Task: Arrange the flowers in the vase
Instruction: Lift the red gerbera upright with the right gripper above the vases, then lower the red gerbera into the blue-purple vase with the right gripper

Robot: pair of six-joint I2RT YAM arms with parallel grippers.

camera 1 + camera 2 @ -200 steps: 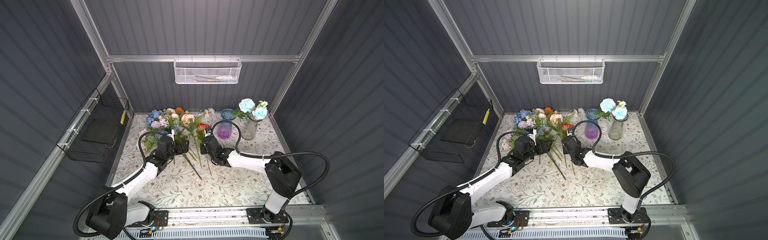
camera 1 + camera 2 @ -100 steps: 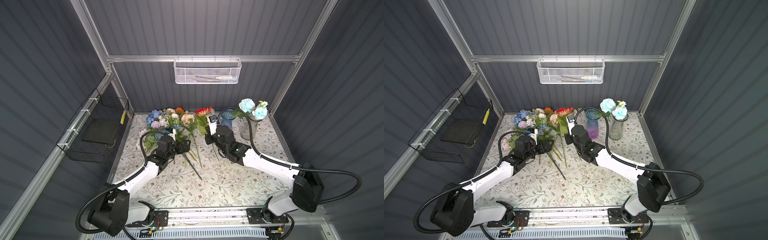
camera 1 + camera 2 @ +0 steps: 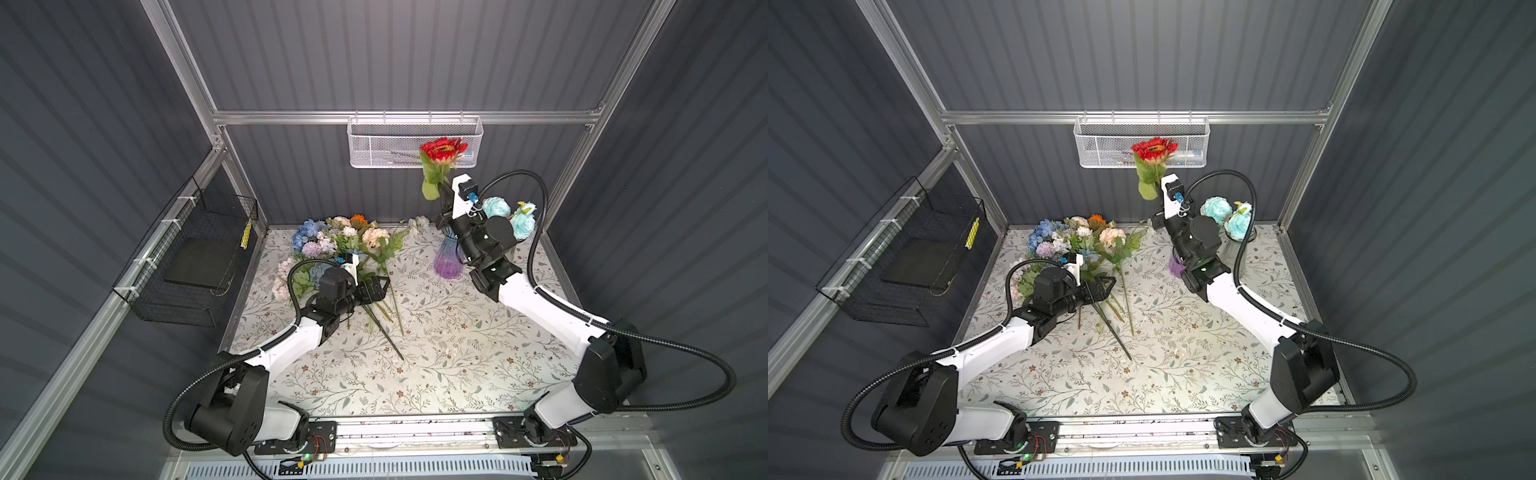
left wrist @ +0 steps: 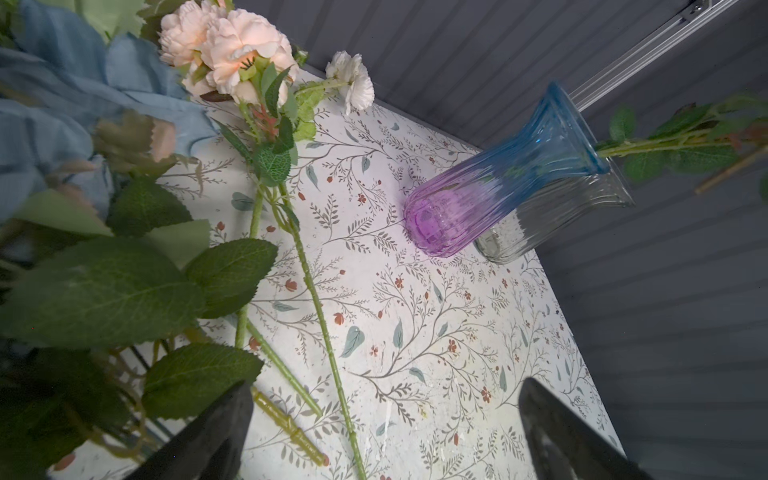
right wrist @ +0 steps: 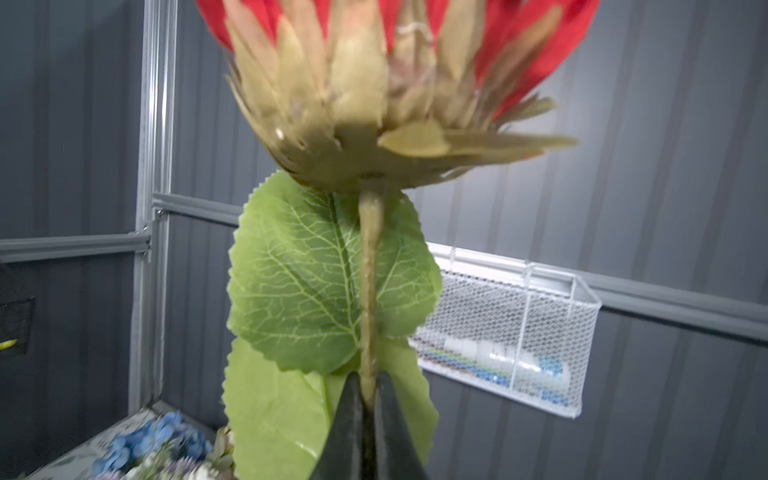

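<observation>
The empty vase [image 3: 448, 257] stands at the back of the table [image 3: 436, 374], a second vase [image 4: 552, 226] holding two blooms [image 3: 496, 206] just beside it on its right. The pile of flowers [image 3: 345, 241] lies left of it, stems pointing frontward, and a gerbera [image 3: 442, 150] hangs above it, before the mesh basket [image 3: 374, 145]

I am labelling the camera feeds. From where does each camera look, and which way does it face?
Top views: high at the front, looking down on the table; left arm and right arm show whole.
Left wrist: low, facing the purple-blue vase; open left tool tips show.
Right wrist: raised, facing the back wall; right tool shut on the red flower.
Shared: white mesh basket, top and right wrist views.
</observation>
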